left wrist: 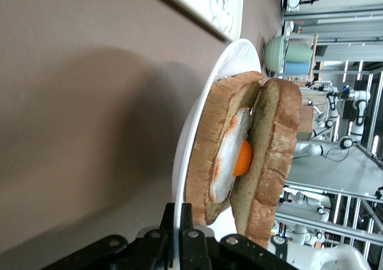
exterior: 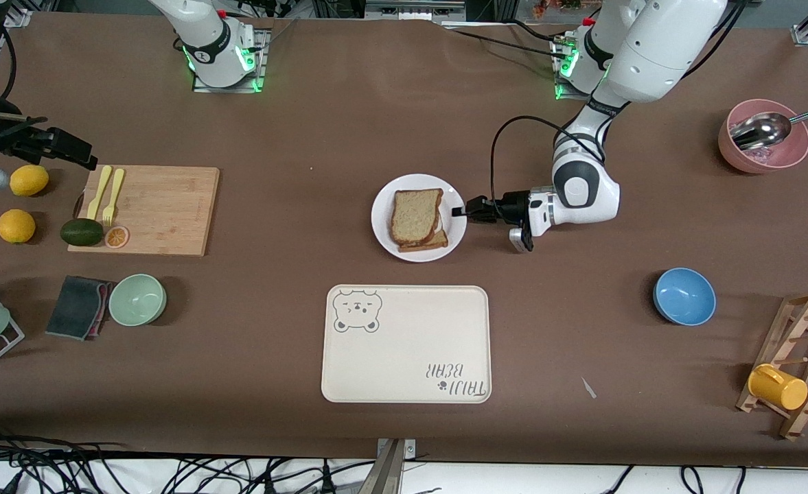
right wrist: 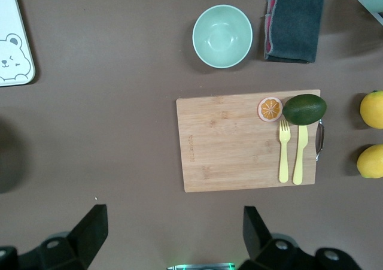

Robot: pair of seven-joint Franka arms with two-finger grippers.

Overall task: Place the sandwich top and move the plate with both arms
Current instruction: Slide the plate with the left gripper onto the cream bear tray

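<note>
You have the white plate (exterior: 381,218) lifted over the middle of the table, just farther from the front camera than the cream bear-print tray (exterior: 407,343). On it lies the sandwich: the sandwich top (exterior: 415,215), a tan-brown speckled slice with a darker crust, rests on the lower slice (exterior: 436,241) and is skewed a little, so one edge of the lower slice peeks out on the side nearer the front camera. From the left wrist view you can see the fried egg (left wrist: 233,159) pressed between the two slices, its orange yolk showing at the gap.

Your left gripper (exterior: 460,211) lies low and level at the plate's edge on the left arm's end, its fingers pinched tight on the plate's rim (left wrist: 178,186).

Your right gripper (right wrist: 173,228) waits up high over the right arm's end of the table, its fingers spread wide and holding nothing. Below it you see the wooden cutting board (right wrist: 239,141) carrying a yellow fork (right wrist: 284,151), a yellow knife (right wrist: 299,153), an avocado (right wrist: 304,109) and an orange slice (right wrist: 270,109), with the pale green bowl (right wrist: 222,36) and a folded dark cloth (right wrist: 293,24) close by.
</note>
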